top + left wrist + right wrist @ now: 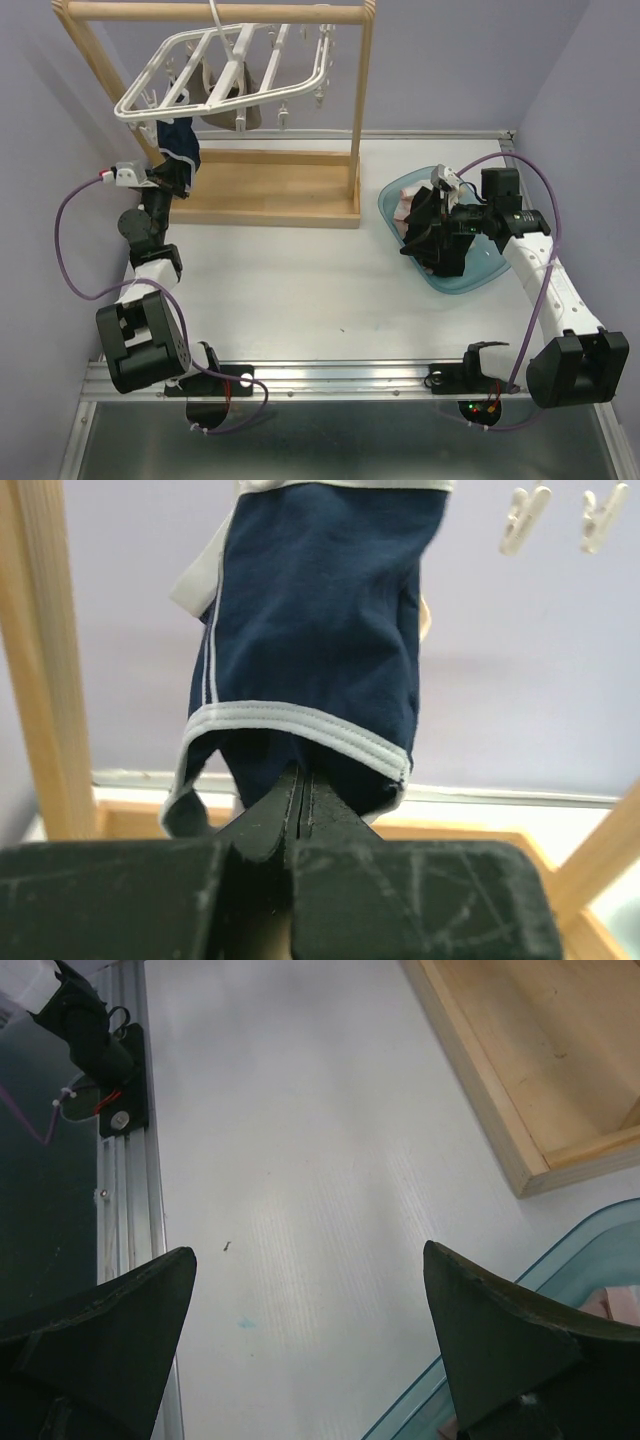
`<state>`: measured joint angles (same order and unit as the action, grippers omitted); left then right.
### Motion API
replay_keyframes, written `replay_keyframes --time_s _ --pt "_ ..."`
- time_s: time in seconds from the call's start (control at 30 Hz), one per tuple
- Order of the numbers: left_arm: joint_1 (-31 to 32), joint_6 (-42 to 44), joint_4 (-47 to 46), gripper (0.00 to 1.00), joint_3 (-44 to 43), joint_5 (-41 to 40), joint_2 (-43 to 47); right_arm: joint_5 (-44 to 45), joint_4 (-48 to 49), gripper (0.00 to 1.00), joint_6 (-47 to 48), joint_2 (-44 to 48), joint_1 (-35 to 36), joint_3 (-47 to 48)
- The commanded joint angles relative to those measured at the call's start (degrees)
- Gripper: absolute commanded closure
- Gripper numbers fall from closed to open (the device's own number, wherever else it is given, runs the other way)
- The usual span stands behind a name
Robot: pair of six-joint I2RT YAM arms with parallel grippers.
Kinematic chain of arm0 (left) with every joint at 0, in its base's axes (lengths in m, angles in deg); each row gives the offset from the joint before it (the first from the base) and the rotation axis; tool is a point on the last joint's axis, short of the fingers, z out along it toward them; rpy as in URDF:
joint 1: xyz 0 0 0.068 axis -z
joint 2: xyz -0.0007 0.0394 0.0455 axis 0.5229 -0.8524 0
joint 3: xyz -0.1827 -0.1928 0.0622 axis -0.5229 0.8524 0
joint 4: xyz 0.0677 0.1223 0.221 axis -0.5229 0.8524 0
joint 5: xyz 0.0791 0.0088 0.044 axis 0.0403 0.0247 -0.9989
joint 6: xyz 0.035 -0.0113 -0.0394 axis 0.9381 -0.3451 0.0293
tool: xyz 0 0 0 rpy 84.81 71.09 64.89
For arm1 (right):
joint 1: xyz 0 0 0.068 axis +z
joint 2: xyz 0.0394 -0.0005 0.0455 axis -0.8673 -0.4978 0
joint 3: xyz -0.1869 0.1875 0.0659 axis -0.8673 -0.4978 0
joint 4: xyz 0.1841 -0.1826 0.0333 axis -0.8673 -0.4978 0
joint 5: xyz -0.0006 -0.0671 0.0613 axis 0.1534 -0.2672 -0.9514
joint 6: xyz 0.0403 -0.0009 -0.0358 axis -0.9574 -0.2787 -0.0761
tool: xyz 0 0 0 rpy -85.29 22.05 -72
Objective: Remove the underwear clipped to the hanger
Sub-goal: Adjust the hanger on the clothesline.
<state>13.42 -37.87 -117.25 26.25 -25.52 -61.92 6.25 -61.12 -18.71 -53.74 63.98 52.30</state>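
The white hanger (235, 65) hangs from the wooden rail. A navy underwear with white trim (180, 145) (310, 620) dangles from its left corner. My left gripper (172, 176) (303, 777) is just under it, shut on the navy underwear's lower hem. A brownish-grey underwear (232, 98) hangs clipped further in under the frame. Over at the right, my right gripper (428, 235) (308, 1252) hovers above the near-left rim of the basin, open, with nothing between its fingers.
The wooden rail stand has a flat base (270, 195) (530, 1070) and posts (45, 660). Two empty white clips (525, 520) dangle at the upper right. A translucent blue basin (475, 280) (480, 1360) at the right holds pale pink cloth (404, 206).
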Motion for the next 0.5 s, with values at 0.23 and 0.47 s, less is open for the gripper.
replay_keyframes --time_s 0.23,0.47 --pt "8.2 -14.1 -23.9 1.00 7.9 4.6 9.0 -0.6 1.0 0.00 0.9 0.9 0.6 -0.5" --pt "17.8 -10.6 -19.9 1.00 8.9 3.9 15.7 -0.5 1.0 0.00 0.9 1.5 0.6 -0.5"
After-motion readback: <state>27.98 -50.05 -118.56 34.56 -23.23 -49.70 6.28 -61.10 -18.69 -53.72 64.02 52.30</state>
